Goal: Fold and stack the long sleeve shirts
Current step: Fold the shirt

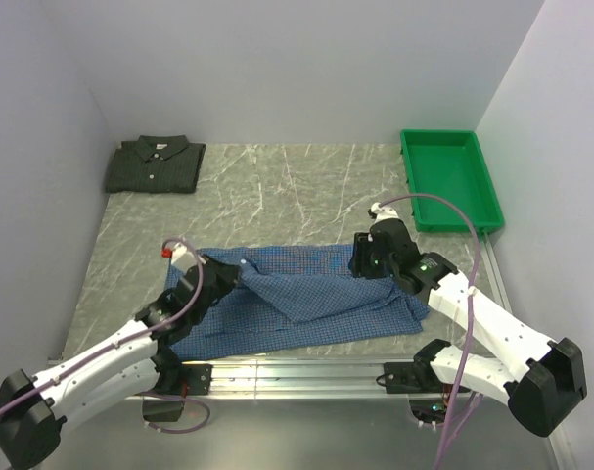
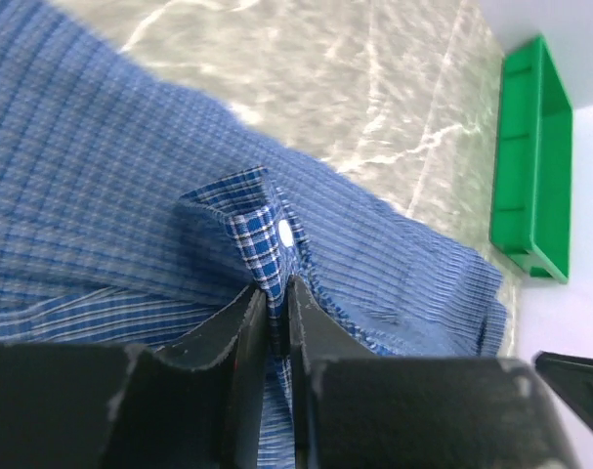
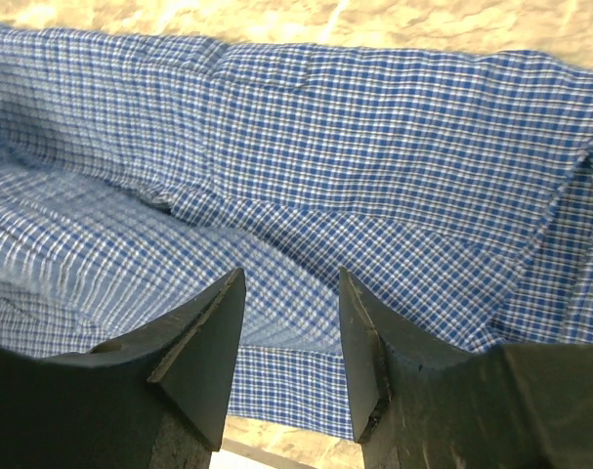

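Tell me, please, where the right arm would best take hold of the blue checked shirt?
The blue checked shirt lies mostly flat, so only an edge offers a layer to pinch. Probably take its free right-hand edge, bringing the open right gripper in from the right and above; the left gripper holds a buttoned fold at the other end.

The spread shirt [image 1: 306, 299] lies across the near part of the tabletop [image 1: 277, 196], just behind the arms' bases. The folded shirt [image 1: 155, 164] sits well behind it and to its left, in the far left corner. The tray [image 1: 448, 181] stands behind it to the right, at the far right edge. The left fingers [image 2: 242, 332] are at its left part with a corner of it between them. The right fingers [image 3: 203, 332] hang over its right part.
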